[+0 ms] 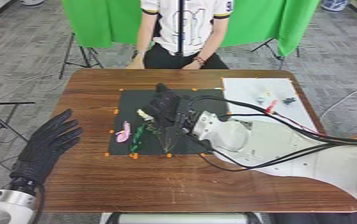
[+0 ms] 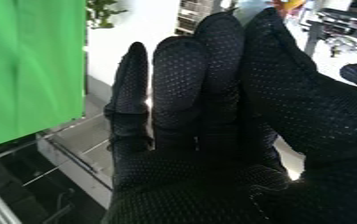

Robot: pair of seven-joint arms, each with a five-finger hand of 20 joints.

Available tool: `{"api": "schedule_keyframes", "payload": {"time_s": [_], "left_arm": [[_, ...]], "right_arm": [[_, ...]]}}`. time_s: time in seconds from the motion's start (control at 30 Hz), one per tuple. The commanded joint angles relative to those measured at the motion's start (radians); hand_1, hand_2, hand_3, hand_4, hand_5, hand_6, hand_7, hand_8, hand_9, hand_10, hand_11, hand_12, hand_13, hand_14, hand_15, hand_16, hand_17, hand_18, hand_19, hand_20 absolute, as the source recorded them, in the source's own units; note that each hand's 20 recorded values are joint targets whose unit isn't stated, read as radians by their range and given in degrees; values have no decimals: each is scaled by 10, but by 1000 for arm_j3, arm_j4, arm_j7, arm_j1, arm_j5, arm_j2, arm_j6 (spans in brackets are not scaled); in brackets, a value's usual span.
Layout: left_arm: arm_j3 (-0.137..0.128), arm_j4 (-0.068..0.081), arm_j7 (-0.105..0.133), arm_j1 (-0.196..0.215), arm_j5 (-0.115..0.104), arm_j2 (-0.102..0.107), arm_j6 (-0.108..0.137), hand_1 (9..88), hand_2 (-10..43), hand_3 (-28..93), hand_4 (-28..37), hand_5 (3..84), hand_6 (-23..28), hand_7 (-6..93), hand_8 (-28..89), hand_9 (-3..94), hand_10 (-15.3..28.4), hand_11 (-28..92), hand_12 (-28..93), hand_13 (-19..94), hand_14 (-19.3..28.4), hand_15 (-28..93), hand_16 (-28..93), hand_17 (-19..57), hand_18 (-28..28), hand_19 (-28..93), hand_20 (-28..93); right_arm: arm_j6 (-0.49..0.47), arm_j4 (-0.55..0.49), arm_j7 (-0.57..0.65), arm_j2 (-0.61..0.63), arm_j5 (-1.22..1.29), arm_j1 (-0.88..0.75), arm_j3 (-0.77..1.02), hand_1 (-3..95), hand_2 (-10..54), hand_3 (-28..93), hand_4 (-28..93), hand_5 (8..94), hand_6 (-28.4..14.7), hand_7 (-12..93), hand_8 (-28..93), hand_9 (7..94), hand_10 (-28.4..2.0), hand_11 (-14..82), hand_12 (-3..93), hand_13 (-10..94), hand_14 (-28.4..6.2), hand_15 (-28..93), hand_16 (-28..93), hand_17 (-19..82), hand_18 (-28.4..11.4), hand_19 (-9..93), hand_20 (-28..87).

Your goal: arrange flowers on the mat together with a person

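Two hands: both robot, black gloves.
Right hand [image 1: 163,107]: over the dark mat [image 1: 192,146], toward its far half. Wrist view has its fingers long and near straight, close together, thumb alongside. Reads as mostly closed. Whether it has hold of a stem: can't tell, the glove blocks it.
Left hand [image 1: 46,145]: at the table's left side, well apart from the mat. Open, fingers straight and a bit spread, holding nothing.
White flower [image 1: 144,115]: on the mat, just beside the right hand, on its left.
Pink flower [image 1: 123,133]: on the mat, near its left edge, nearer the robot than the white one.
Green stem [image 1: 137,139]: on the mat, just right of the pink flower, running roughly near to far.
Thin stems [image 1: 167,143]: on the mat, right of the green stem, upper ends close to the right hand.
Orange marks [image 1: 134,156]: along the mat's edges.
White sheet [image 1: 245,90]: right of the mat. Carries a red piece [image 1: 271,106] and a small dark bluish piece [image 1: 288,100]; exact type unclear.
Table [image 1: 157,187]: brown wood, under mat and sheet.
Backdrop [image 1: 94,25]: green cloth, beyond the table.
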Motion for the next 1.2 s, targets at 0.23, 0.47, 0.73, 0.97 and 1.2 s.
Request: {"api": "schedule_keyframes", "payload": {"time_s": [0.23,0.47,0.73,0.97,1.2], "left_arm": [[10,14,-13,-5,1,2,-7,263,0,692,-166,288,22,195,-87,260,113,206,194,220,141,307,24,-78,211,460,85],[6,14,-18,-5,4,-1,-12,262,-3,698,-170,291,24,202,-93,261,115,215,191,220,143,317,21,-79,212,463,84],[2,13,-19,-1,3,-1,-10,260,-9,711,-181,294,25,223,-106,264,119,238,184,219,147,338,12,-79,213,466,81],[3,11,-14,2,2,-2,-9,261,-11,716,-188,295,25,239,-117,264,122,252,174,219,148,351,3,-80,215,471,79],[3,14,-25,-7,6,-12,-15,261,-13,722,-192,296,26,245,-122,265,122,259,169,218,148,354,-1,-81,216,472,76]], "right_arm": [[-20,65,74,-54,-31,30,-2,433,-95,836,-283,597,61,593,-42,720,-49,330,537,598,-38,655,386,212,-141,644,412],[-47,71,72,-54,-33,21,13,412,-95,834,-283,581,58,585,-45,711,-52,316,528,585,-45,659,368,205,-142,641,409],[-62,81,47,-49,-26,13,34,406,-95,828,-283,581,53,575,-48,710,-53,305,524,580,-47,665,346,200,-145,640,407],[-71,54,14,-35,-21,-25,117,387,-95,828,-283,584,49,563,-44,707,-58,317,510,577,-53,684,297,198,-147,641,405],[-102,-62,28,37,-4,-106,267,364,-78,825,-283,581,35,535,-38,675,-77,384,427,567,-62,686,280,194,-150,641,402]]}}
